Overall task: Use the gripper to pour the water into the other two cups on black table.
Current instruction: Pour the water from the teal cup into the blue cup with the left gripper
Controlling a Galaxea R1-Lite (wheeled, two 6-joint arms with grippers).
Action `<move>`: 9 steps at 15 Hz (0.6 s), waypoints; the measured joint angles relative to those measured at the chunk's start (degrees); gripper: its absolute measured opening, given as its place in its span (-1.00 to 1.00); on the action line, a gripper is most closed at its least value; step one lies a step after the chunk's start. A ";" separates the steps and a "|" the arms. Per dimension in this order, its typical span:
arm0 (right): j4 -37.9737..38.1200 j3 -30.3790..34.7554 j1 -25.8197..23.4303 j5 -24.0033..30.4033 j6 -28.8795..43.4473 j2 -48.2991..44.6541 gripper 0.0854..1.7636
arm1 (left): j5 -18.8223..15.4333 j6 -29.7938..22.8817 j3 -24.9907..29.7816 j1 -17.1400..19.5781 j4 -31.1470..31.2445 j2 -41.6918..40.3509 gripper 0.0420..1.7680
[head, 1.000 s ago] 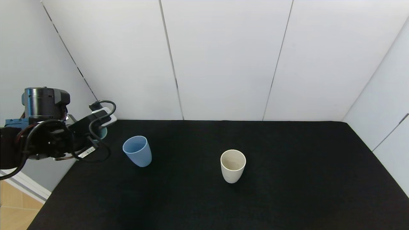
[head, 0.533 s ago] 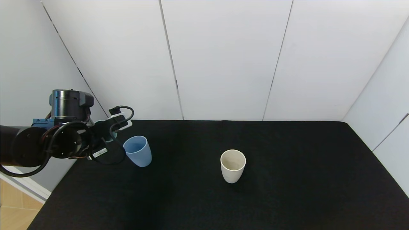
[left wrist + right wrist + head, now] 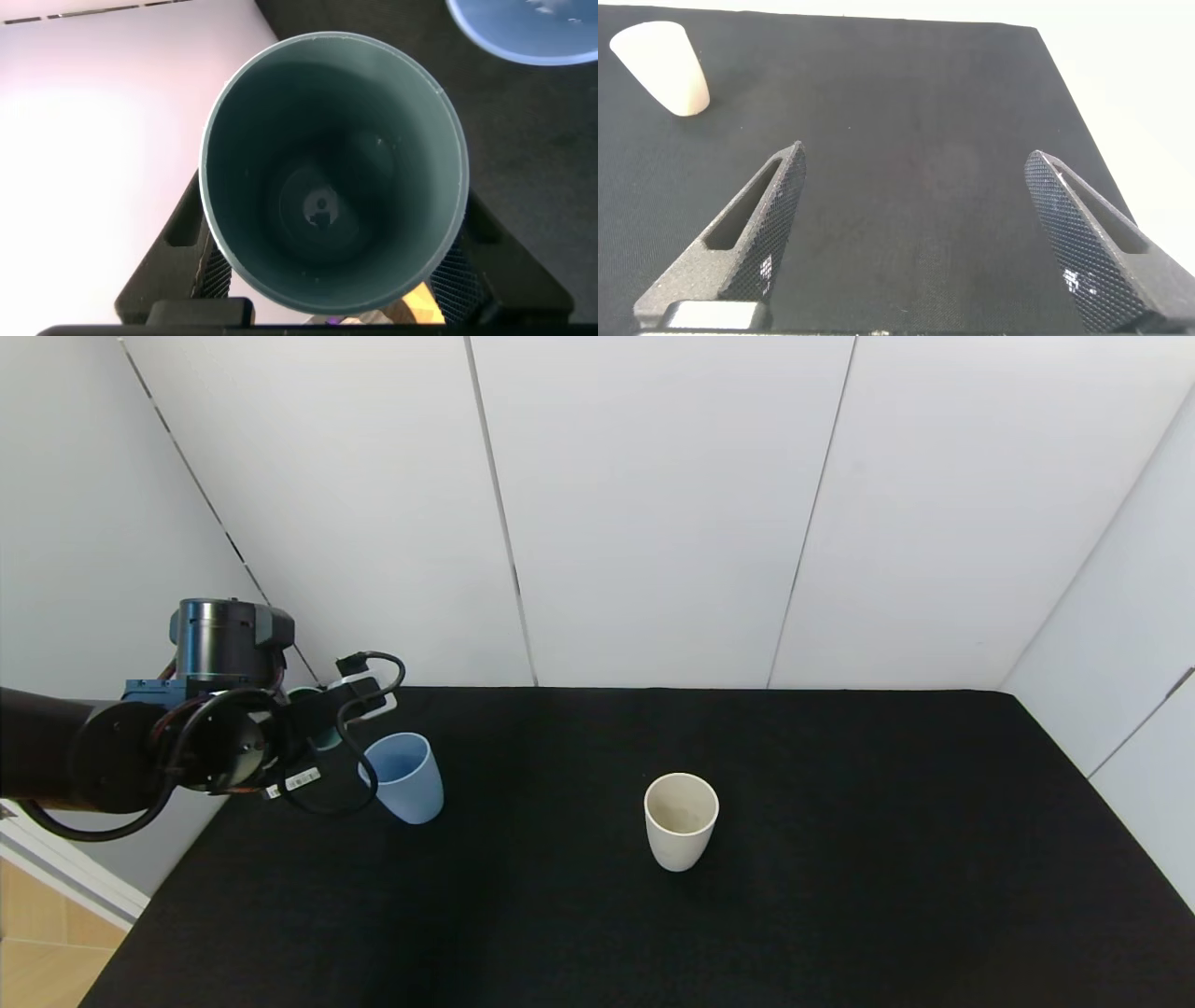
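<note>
My left gripper point(image 3: 322, 723) is shut on a teal-green cup point(image 3: 332, 177) and holds it in the air just left of the light blue cup point(image 3: 402, 790), near the black table's point(image 3: 747, 915) far left corner. In the left wrist view I look into the teal cup's open mouth, and the blue cup's rim point(image 3: 528, 33) shows beyond it. The cream-white cup point(image 3: 681, 820) stands upright mid-table; it also shows in the right wrist view point(image 3: 663, 67). My right gripper point(image 3: 915, 233) is open and empty above the table, out of the head view.
White wall panels close in the back and right sides of the table. The table's left edge drops to a wooden floor point(image 3: 37, 933). Bare black surface lies between and in front of the two cups.
My left arm has moved right and toward the blue cup, carrying the teal cup with it. The blue and cream cups have not moved.
</note>
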 joint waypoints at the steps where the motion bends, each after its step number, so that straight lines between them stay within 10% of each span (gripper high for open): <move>1: 0.00 0.00 0.00 0.00 0.00 0.00 0.94 | 0.04 0.15 -0.28 -0.07 0.02 0.24 0.30; 9: 0.00 0.00 0.00 0.00 -0.02 0.00 0.94 | 3.86 4.39 -1.46 -1.32 0.02 1.01 0.30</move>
